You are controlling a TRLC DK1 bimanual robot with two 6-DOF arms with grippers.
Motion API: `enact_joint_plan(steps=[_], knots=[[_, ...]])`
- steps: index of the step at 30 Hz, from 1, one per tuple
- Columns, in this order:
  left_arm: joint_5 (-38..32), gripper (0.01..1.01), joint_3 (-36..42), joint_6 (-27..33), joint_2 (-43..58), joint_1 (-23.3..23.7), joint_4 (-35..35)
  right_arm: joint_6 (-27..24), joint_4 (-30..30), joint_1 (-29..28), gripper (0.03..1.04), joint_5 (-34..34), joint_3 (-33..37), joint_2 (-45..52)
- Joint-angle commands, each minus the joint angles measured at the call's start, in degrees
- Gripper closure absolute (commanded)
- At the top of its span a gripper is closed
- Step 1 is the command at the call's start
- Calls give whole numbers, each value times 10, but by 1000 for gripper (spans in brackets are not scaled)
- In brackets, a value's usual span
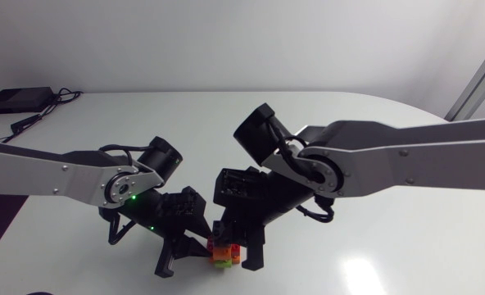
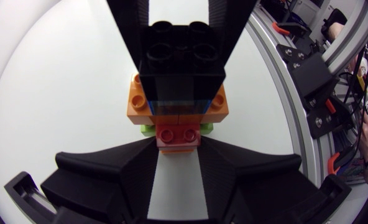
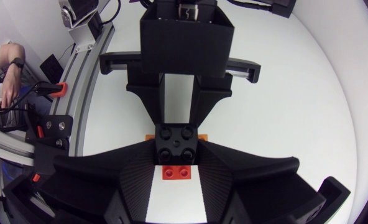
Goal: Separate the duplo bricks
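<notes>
Standing toward the surface's (image 1: pixel 373 262) near side is one duplo stack (image 1: pixel 224 255): left fingers (image 2: pixel 109 177) clenched on its red brick (image 2: pixel 179 134), right fingers (image 3: pixel 246 183) clamping the one black brick (image 3: pixel 176 144) atop one orange brick (image 2: pixel 178 102). Beyond, white surface stretches wide on both sides to the far edge.

Joined cluster of plastic duplo bricks (image 1: pixel 225 254) sitting near the white table's (image 1: pixel 373 123) front edge, black four-stud brick (image 2: pixel 181 53) topping orange brick (image 2: pixel 134 99), small red brick (image 2: pixel 178 133) and green brick (image 2: pixel 148 129) showing alongside.
</notes>
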Motion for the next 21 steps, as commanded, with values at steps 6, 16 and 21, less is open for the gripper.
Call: enact_joint_plan(steps=[6,16,21], knots=[[-6,790,-22,2,-24,-9,19,23,-53,-11,839,-60,22,10],[-18,790,-36,2,-41,0,28,35,-84,-52,839,-96,38,-1],[-21,790,-37,1,-47,2,28,36,-76,-65,839,-95,22,-17]])
